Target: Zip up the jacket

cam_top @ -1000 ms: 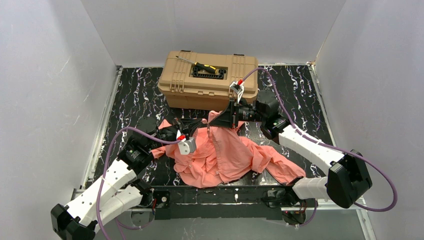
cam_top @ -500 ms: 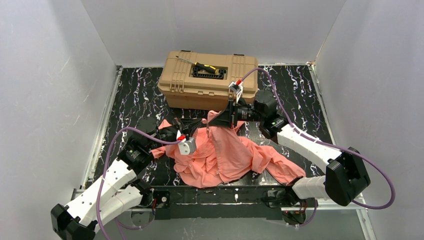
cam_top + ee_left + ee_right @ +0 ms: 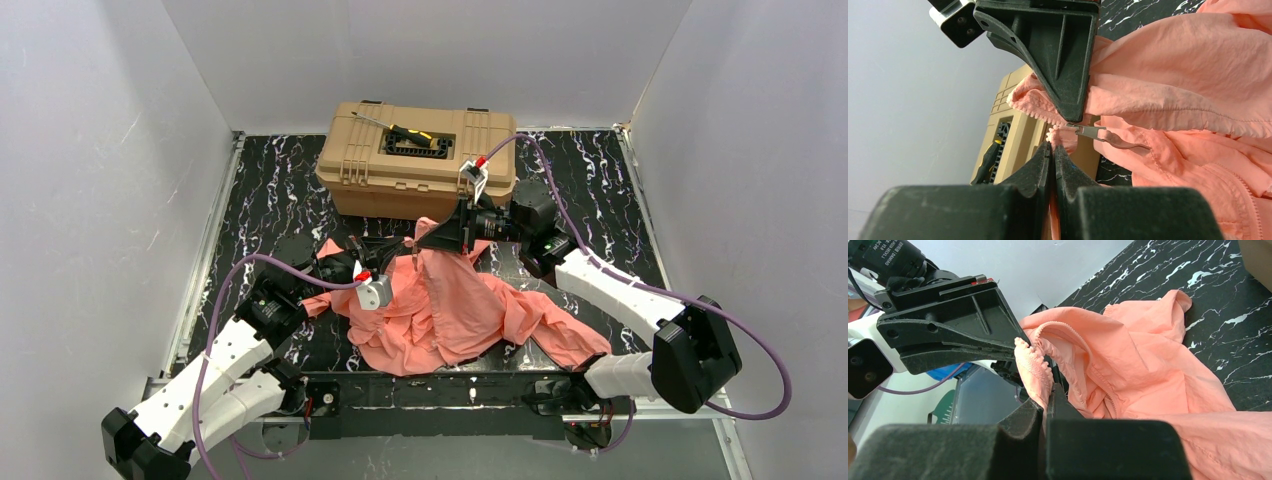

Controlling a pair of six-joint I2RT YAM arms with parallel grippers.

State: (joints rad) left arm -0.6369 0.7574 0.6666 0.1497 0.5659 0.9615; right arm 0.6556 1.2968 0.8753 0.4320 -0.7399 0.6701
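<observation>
Tip to tip, the left pincer (image 3: 1052, 148) and right pincer (image 3: 1048, 391) block each other. The toolbox (image 3: 415, 160) walls off the space just beyond them; the jacket (image 3: 450, 310) heaps below. Bare table (image 3: 270, 190) lies open far left of them.

the left arm (image 3: 215, 360) and right arm (image 3: 610, 285) are white moulded shells joined by black housings, with a bulky black elbow block (image 3: 697, 355) on each. a purple cable (image 3: 238, 268) runs along each arm to a small pale camera box (image 3: 375, 291) with a red tab, just behind the hand. the left gripper (image 3: 1052, 147) and right gripper (image 3: 1049, 395) are matte black, with ribbed triangular fingers (image 3: 1063, 60). behind the left gripper's fingers sits a black motor (image 3: 885, 257) with white lettering.
</observation>
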